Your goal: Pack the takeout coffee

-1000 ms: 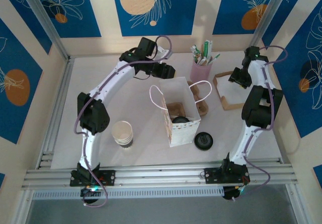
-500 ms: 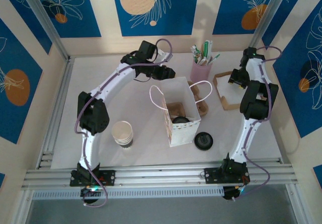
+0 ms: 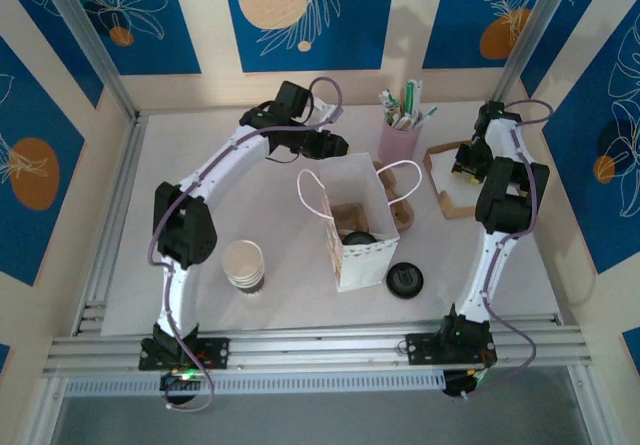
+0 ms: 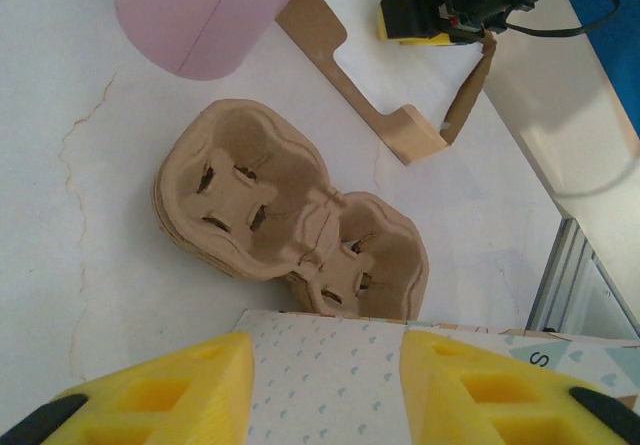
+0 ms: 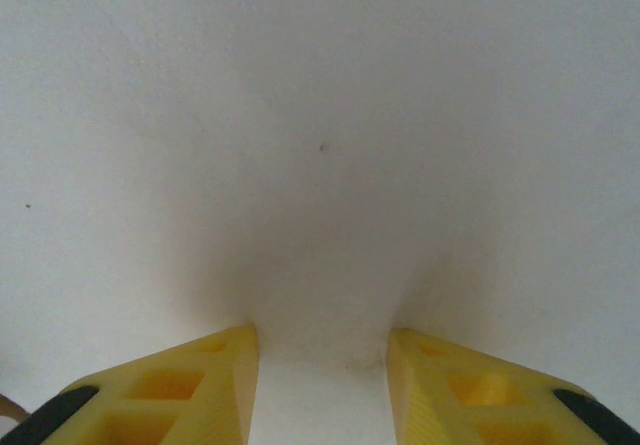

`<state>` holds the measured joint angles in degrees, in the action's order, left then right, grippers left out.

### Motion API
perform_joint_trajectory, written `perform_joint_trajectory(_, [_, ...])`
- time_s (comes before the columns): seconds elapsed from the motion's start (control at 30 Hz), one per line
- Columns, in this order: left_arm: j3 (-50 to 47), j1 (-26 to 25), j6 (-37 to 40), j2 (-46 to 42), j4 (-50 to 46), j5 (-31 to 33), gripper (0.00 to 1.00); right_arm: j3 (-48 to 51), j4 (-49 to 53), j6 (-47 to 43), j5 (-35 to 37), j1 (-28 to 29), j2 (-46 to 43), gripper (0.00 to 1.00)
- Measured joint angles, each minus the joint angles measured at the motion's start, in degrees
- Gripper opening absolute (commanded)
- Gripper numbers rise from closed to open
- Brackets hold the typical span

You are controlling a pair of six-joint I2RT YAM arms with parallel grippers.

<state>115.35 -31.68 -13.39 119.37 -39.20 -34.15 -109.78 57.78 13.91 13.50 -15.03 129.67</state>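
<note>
with the left end effector [image 4: 325, 370] half-open and empty above the bag [image 3: 356, 261], the right end effector [image 5: 320, 365], half-spread with its grip unclear, may drag several napkins [image 5: 320, 115] out.

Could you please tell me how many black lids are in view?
2. One lid is inside the paper bag; a loose lid lies on the table right of it. More may be hidden inside.

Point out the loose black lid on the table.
Top view: the black lid lies flat on the table just right of the white paper bag, towards the near edge.
</note>
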Motion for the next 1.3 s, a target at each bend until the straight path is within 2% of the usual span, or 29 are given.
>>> perform_joint_trajectory(0.33, [-0.3,0.0,0.0,-0.3,0.2,0.0,0.43,-0.2,0.0,-0.2,-0.2,0.0,0.1,0.26])
perform_joint_trajectory(0.63, [-0.5,0.0,0.0,-1.2,0.3,0.0,0.43,-0.8,-0.1,-0.4,-0.2,0.0,1.7,0.26])
perform_joint_trajectory(0.7, [-0.6,0.0,0.0,-1.2,0.4,0.0,0.43,-0.9,-0.1,-0.4,-0.3,-0.1,2.2,0.19])
perform_joint_trajectory(1.0, [-0.6,0.0,0.0,-1.5,0.5,0.0,0.43,-0.9,-0.2,-0.2,-0.5,-0.1,2.3,0.06])
perform_joint_trajectory(1.3, [-0.6,-0.1,0.0,-1.9,0.5,0.0,0.42,-0.8,-0.2,-0.2,-0.4,-0.1,1.0,0.0])
